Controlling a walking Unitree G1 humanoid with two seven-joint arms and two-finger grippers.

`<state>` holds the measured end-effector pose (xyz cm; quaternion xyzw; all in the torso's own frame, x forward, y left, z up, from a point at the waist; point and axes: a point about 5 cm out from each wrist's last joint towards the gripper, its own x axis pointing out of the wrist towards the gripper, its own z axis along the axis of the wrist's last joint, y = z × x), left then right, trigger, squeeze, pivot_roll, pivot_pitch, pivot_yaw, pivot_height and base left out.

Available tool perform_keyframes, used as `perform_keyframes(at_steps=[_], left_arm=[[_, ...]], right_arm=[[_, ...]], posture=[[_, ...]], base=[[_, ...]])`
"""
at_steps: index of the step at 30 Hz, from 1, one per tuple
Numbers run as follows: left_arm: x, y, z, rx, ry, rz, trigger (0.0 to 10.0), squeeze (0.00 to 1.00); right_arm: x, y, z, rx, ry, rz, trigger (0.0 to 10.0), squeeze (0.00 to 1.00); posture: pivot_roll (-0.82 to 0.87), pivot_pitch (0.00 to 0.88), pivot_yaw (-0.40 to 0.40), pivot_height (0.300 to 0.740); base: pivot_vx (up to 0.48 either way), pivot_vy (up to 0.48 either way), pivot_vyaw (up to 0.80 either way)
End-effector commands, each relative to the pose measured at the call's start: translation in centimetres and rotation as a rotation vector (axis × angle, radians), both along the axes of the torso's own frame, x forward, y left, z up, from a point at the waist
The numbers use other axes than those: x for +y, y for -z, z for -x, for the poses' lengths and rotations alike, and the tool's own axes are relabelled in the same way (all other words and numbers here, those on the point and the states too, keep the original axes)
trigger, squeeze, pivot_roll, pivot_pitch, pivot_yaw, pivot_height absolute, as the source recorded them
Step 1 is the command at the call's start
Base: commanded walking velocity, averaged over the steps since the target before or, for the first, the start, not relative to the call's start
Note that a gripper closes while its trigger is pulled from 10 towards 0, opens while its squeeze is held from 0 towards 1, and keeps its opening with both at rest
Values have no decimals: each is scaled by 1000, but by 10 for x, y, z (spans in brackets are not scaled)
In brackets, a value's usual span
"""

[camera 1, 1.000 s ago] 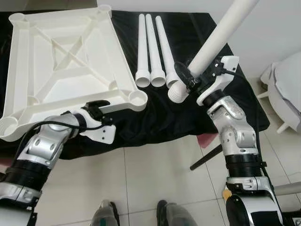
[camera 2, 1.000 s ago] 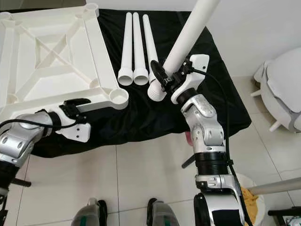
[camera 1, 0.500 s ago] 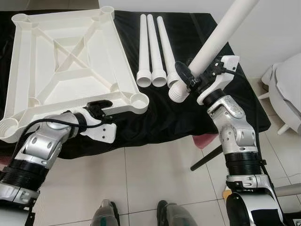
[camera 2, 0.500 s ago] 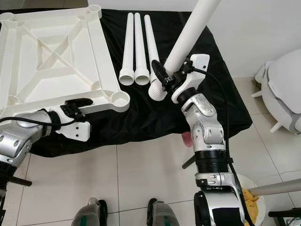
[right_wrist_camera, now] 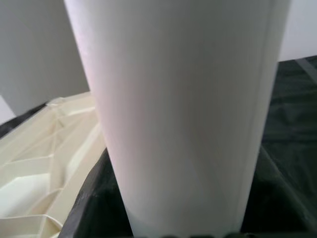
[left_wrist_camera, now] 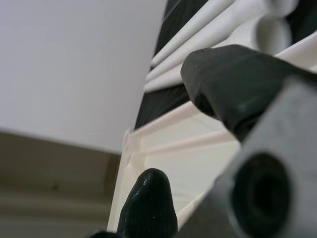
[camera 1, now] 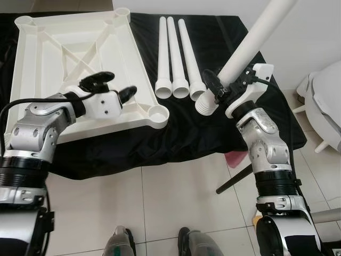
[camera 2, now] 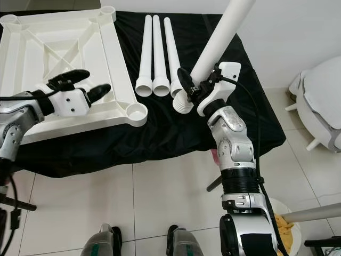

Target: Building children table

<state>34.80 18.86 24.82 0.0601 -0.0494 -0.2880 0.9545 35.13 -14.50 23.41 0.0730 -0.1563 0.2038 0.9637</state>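
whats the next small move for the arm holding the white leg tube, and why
Probably swing the right gripper left and lower the white plastic leg tube's ribbed end toward the round corner socket of the upturned white plastic tabletop. The tube is clamped in closed jaws, tilted, its end over the black cloth beside that open socket. The left gripper, jaws open, hovers over the frame.

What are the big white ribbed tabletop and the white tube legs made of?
The white ribbed tabletop looks like moulded plastic: matte, with cross ribs and round corner sockets. The white tube legs look like the same plastic, smooth, hollow-ended. Probably, not certainly.
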Motion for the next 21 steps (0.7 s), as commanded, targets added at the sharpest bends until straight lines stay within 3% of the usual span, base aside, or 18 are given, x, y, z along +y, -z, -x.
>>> perform_keyframes(at_steps=[1, 5, 14, 15, 21], left_arm=[[5, 3, -2, -13, -109, 34, 10000, 0], [1, 7, 0, -24, -160, 62, 10000, 0], [6, 5, -4, -101, -396, 121, 10000, 0], [10, 5, -4, -135, -466, 107, 10000, 0], [11, 10, -1, -149, -523, 118, 10000, 0]], right_arm=[[-6, 0, -1, -4, 61, 1, 10000, 0], [-7, 4, -1, 10, 90, -3, 10000, 0], [-3, 6, 2, -12, 124, 9, 10000, 0], [0, 6, 5, -27, 123, 21, 10000, 0], [3, 6, 11, -78, 134, 67, 10000, 0]], posture=[[26, 147, -10, 740], [33, 140, -8, 740], [36, 118, -8, 740], [36, 104, -8, 740], [31, 91, -4, 740]], base=[[0, 0, 0], [0, 0, 0], [0, 0, 0], [0, 0, 0], [0, 0, 0]])
